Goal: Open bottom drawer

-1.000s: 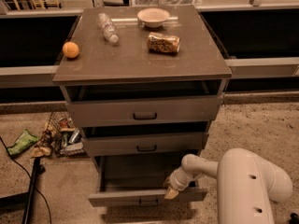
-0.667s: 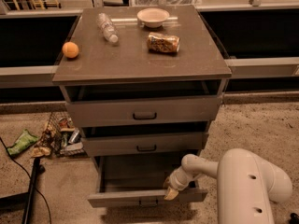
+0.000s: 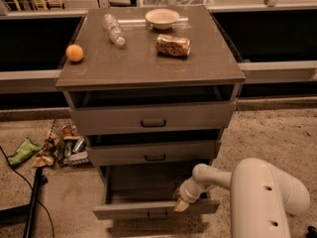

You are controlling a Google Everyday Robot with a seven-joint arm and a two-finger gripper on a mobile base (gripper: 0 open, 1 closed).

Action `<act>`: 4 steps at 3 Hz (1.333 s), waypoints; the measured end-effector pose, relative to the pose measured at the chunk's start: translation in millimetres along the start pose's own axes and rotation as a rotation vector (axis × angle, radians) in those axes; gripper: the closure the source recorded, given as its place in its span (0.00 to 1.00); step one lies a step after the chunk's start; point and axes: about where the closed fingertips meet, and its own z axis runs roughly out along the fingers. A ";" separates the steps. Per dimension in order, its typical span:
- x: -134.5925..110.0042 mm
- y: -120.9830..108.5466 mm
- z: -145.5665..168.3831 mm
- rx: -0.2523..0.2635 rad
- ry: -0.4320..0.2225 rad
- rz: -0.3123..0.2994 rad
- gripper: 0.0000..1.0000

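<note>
The bottom drawer (image 3: 148, 211) of the grey-brown cabinet is pulled out well beyond the two drawers above it, its empty inside showing. Its small dark centre handle (image 3: 156, 214) sits on the front panel. My gripper (image 3: 181, 203) hangs from the white arm at the right and rests at the top edge of this drawer's front, right of the handle. The middle drawer (image 3: 154, 154) and top drawer (image 3: 152, 119) are each slightly out.
On the cabinet top (image 3: 148, 63) lie an orange (image 3: 75, 52), a plastic bottle (image 3: 113, 29), a bowl (image 3: 162, 18) and a can. A wire basket of litter (image 3: 62, 145) sits on the floor at the left. A black pole (image 3: 32, 207) and cable lie lower left.
</note>
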 end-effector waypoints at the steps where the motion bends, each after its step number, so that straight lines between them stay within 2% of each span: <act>1: 0.0 0.0 0.0 0.000 0.000 0.000 0.16; 2: 0.0 0.0 0.0 0.000 0.000 0.000 0.00; 3: 1.4 17.2 10.8 -0.047 -0.012 -0.012 0.00; 4: 4.7 51.5 21.8 -0.122 -0.021 -0.011 0.00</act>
